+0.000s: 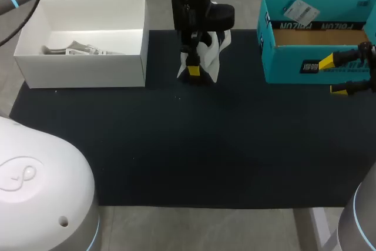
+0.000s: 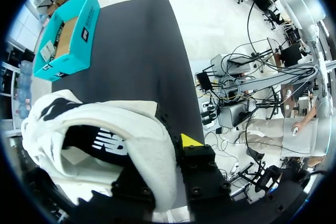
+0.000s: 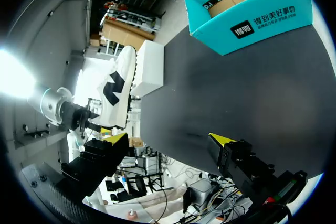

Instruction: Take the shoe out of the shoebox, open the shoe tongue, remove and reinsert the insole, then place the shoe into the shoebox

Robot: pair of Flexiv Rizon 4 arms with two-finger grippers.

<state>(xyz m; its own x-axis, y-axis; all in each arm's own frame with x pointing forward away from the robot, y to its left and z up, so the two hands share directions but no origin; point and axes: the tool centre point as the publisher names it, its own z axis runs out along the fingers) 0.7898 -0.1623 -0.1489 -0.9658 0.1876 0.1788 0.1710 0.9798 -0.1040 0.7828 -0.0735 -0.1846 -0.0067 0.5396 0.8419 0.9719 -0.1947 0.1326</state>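
**Shoe held by the left arm; empty right gripper well off to its right**

The shoe point(image 1: 202, 56) is out of both boxes and is found at the far edge of the mat point(image 1: 176, 145), roughly midway between them. It appears foreshortened from above, but its long axis is judged to lie roughly level, sole down; whether its sole touches the mat cannot be told. In the left wrist view its opening is turned toward the camera, and the dark insole point(image 2: 107, 142) is seen still inside.

The shoe is gripped by the left gripper point(image 1: 197, 66), which comes down on it from above. One yellow tip is seen pressed on the outside of the white side wall. The other finger is hidden by the shoe, so the clamp on that wall is inferred, not seen whole.

The white box point(image 1: 82, 66) stands to the shoe's left with only crumpled paper in it. The teal box point(image 1: 288, 69) stands to the right. Which of them is meant as the shoebox cannot be settled.

The right gripper point(image 1: 332, 76) is held just in front of the teal box, its fingers spread wide with nothing between them, pointed across the mat. From it the shoe lies ahead and well apart, toward the left. For the tongue, that gap is judged to be what must be closed by the right arm, since the left is taken up with holding.
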